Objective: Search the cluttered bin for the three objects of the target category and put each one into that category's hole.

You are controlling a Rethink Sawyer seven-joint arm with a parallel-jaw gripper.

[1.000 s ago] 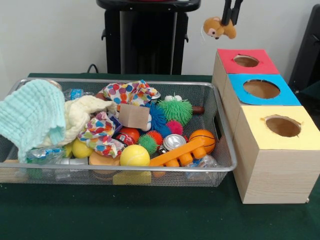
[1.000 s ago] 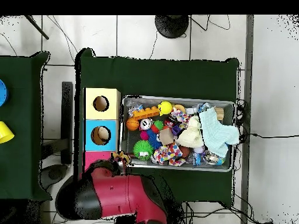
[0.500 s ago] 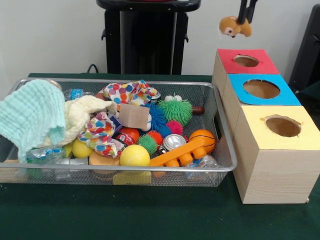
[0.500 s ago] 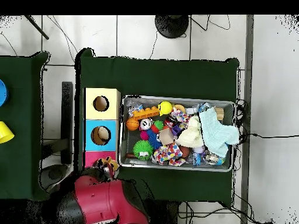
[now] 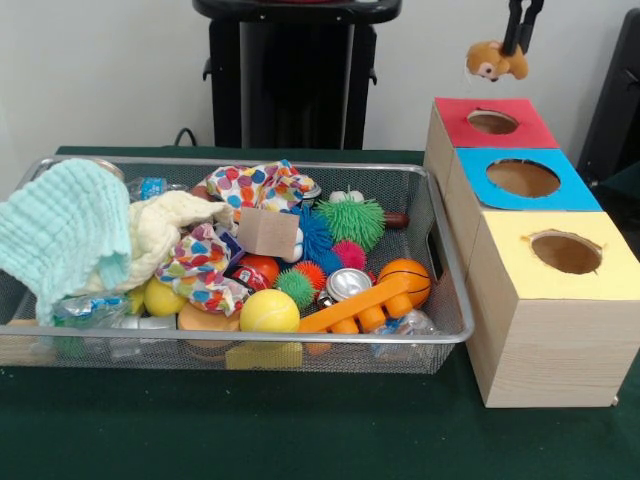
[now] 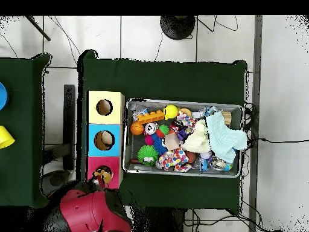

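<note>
Above the red box [image 5: 494,125], a small plush monkey [image 5: 496,61] hung from the gripper [image 5: 519,40], whose fingers we saw pinched narrow on its back. It dangled just over the red hole [image 5: 492,122], slightly toward the rear edge in the front view; from overhead the monkey [image 6: 101,177] sat right at the hole, with the arm [image 6: 90,211] beneath it in the picture. We judged this the release step, with the toy not yet dropped.

In front of it stood the blue box [image 5: 524,180] and yellow box [image 5: 562,255] in a row, touching. The wire bin [image 5: 240,345] lay beside them, crowded with a spiky green ball [image 5: 352,222], an orange ball [image 5: 404,279], a yellow ball [image 5: 268,312], a spotted cloth [image 5: 262,186] and a mint cloth [image 5: 62,235].

The risk, as we saw it: the monkey hung off-centre and loose, so a swing at release could land it on the rim, or a limb could snag the hole's edge and leave it lying on top.
</note>
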